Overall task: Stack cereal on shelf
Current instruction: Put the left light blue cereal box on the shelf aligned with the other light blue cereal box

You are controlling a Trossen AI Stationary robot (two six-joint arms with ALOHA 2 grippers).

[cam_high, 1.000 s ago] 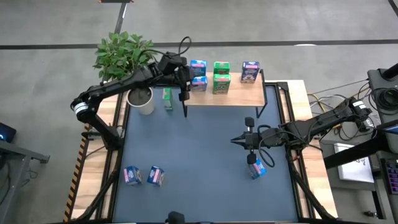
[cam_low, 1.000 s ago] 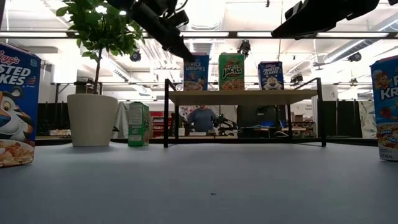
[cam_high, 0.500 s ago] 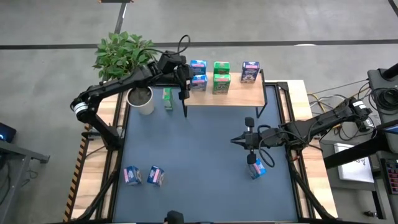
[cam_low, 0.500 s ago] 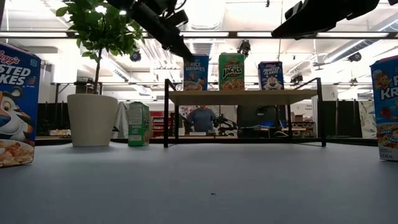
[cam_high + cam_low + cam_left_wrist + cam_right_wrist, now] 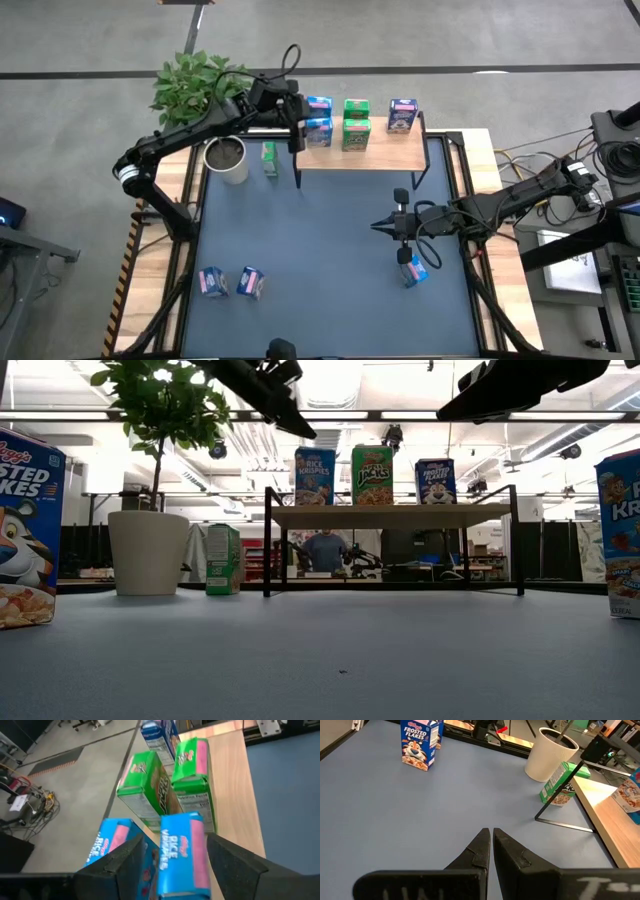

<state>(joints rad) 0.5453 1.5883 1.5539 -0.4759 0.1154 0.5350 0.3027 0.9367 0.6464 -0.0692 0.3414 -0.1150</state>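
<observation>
Left claw (image 5: 297,122) hovers over the left end of the shelf (image 5: 400,152), fingers spread and straddling the top of a light-blue Rice Krispies box (image 5: 182,855) – nothing pinched, so this looks like the start of a grasp. The shelf carries five boxes: two light blue, two green (image 5: 355,132), one dark blue (image 5: 402,115). Right claw (image 5: 384,226) waits above mid-table, fingers pressed together, empty.

Cereal off the shelf: a green box (image 5: 269,160) beside the plant pot (image 5: 225,160), two Frosted Flakes boxes (image 5: 230,282) near the table's front left, one blue box (image 5: 413,271) just by the right arm.

Next call – left claw closes its fingers at the Rice Krispies box, then goes for the nearby green box.
</observation>
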